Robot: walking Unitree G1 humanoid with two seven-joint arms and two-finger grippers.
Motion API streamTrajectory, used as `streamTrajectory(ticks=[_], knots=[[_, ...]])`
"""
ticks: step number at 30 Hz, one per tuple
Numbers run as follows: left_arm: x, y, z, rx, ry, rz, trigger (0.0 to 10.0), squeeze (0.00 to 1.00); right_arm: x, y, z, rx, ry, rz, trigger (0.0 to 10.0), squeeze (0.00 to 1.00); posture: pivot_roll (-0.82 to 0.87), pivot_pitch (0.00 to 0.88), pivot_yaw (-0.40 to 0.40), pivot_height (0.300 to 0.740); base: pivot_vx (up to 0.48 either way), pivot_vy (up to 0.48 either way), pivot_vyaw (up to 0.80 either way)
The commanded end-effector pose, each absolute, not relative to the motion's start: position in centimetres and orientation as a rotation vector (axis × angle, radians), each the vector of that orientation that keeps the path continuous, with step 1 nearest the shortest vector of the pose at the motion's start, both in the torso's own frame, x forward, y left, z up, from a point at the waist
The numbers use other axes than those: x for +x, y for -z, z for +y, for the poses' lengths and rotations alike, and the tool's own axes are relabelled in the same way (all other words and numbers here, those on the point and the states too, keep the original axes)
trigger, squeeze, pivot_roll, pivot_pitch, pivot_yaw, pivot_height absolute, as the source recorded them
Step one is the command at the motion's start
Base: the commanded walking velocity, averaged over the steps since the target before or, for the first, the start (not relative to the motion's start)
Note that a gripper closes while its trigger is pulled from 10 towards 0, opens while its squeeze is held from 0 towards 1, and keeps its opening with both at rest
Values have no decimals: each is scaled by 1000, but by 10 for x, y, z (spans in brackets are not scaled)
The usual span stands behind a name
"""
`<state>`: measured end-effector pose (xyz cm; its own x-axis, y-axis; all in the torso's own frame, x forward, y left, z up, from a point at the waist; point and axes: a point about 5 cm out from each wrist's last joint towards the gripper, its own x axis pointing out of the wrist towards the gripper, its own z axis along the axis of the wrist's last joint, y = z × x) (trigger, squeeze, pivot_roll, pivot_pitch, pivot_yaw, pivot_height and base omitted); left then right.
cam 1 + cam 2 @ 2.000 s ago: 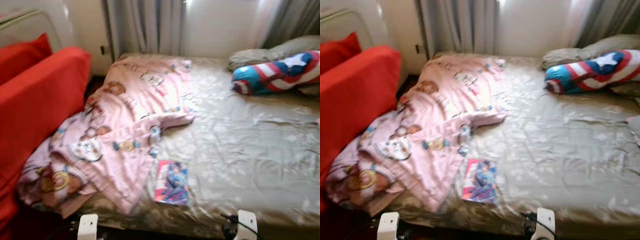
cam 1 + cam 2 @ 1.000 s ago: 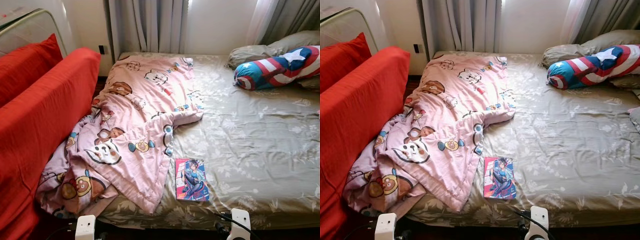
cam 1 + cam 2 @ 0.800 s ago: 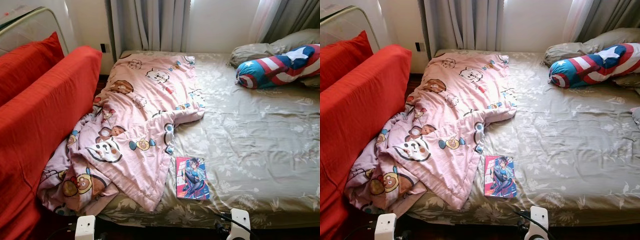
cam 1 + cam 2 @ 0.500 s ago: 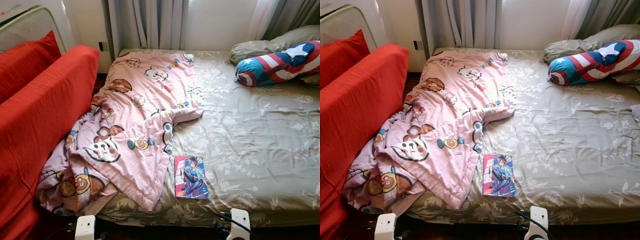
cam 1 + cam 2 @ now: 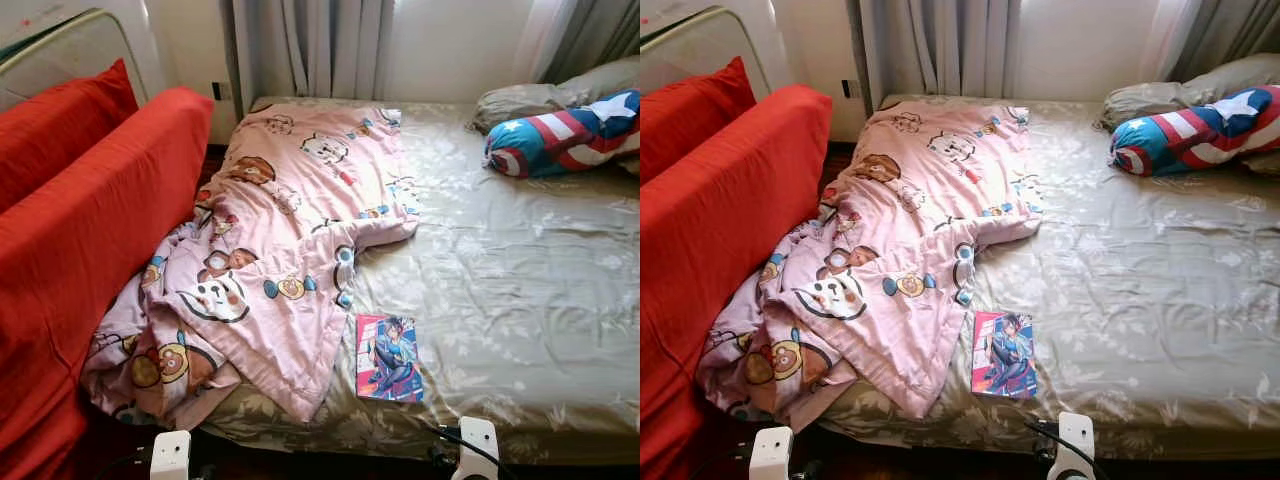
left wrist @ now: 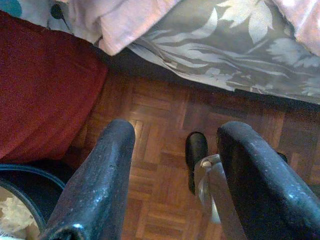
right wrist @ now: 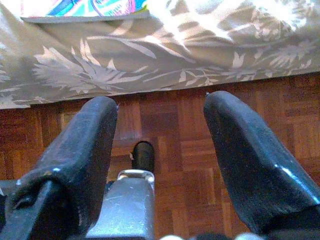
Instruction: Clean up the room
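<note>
A pink cartoon-print blanket (image 5: 290,240) lies crumpled over the left half of the bed (image 5: 520,300) and hangs off its near left corner. A colourful comic book (image 5: 388,357) lies flat near the bed's front edge, beside the blanket. A red, white and blue bolster (image 5: 560,140) rests at the far right by grey pillows (image 5: 530,98). My left gripper (image 6: 175,165) hangs open over the parquet floor below the bed's edge. My right gripper (image 7: 160,145) hangs open over the floor too, with the book's edge (image 7: 85,7) just above it.
A red sofa (image 5: 80,250) with a red cushion (image 5: 60,130) stands close along the bed's left side. Grey curtains (image 5: 310,45) hang behind the bed. A dark bin rim (image 6: 25,180) sits on the floor near the left gripper.
The whole picture has shifted a little to the right and down, so the camera has moved. Blanket, book and bolster lie as before.
</note>
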<state>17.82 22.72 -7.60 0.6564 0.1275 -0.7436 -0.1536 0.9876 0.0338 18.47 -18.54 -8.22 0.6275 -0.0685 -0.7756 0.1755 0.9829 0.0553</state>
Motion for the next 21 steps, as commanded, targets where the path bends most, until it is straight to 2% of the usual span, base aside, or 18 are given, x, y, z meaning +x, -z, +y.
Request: streamTrajectory(ticks=[1, 3, 7, 13, 21], knots=[[173, 79, 227, -52, -168, 860, 10000, 0, 184, 82, -186, 127, 141, 880, 10000, 0, 110, 72, -41, 740, 270, 0, 0], [173, 79, 227, -52, -168, 860, 10000, 0, 184, 82, -186, 108, 126, 881, 10000, 0, 109, 69, -40, 740, 272, 0, 0], [173, 79, 227, -53, -167, 860, 10000, 0, 185, 82, -187, 110, 129, 875, 10000, 0, 112, 63, -40, 740, 283, 0, 706], [172, 79, 227, -51, -167, 857, 10000, 0, 186, 81, -186, 130, 137, 869, 10000, 0, 110, 55, -38, 740, 276, 0, 0], [174, 77, 227, -58, -156, 815, 10000, 0, 191, 78, -185, 139, 124, 828, 10000, 0, 103, 67, -38, 740, 0, 0, 0]])
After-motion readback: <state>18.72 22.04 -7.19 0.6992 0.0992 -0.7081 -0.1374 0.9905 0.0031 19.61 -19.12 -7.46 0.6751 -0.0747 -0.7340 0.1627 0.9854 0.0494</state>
